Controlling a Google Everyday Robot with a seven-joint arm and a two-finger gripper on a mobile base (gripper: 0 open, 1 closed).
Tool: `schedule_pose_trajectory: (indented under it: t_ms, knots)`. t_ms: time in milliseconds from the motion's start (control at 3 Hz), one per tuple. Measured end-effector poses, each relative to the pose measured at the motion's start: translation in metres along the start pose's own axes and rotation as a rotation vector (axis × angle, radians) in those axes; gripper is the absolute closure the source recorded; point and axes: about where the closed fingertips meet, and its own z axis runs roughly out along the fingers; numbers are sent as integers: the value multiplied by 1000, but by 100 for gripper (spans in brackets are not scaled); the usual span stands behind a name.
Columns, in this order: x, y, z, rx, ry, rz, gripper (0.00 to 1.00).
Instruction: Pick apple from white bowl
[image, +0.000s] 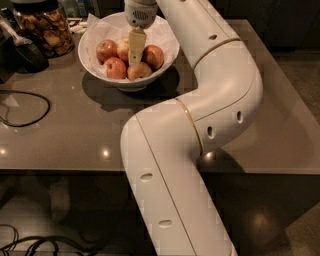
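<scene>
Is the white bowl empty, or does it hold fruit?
Not empty: the white bowl holds about five apples; the gripper hangs down among them.

The arm (210, 100) is clad in smooth, faintly glossy white shells that look like plastic, and the pincer (135, 50), held over the apples (115, 67) in the white bowl (150, 80), is finished in a duller cream plastic. The white bowl is glazed to a gloss and lined with crinkled white paper (97, 30), and a soft sheen is shown by the smooth apple skins. The worktop (75, 130) is seen as a smooth grey-brown slab with lights mirrored in it, and the jar (45, 30) as clear glass.
</scene>
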Motion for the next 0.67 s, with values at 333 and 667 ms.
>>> schedule_pose_trajectory:
  t_ms: [333, 667]
  knots:
    - [-3, 1, 5, -8, 7, -11, 22]
    - [-6, 2, 8, -13, 13, -24, 22]
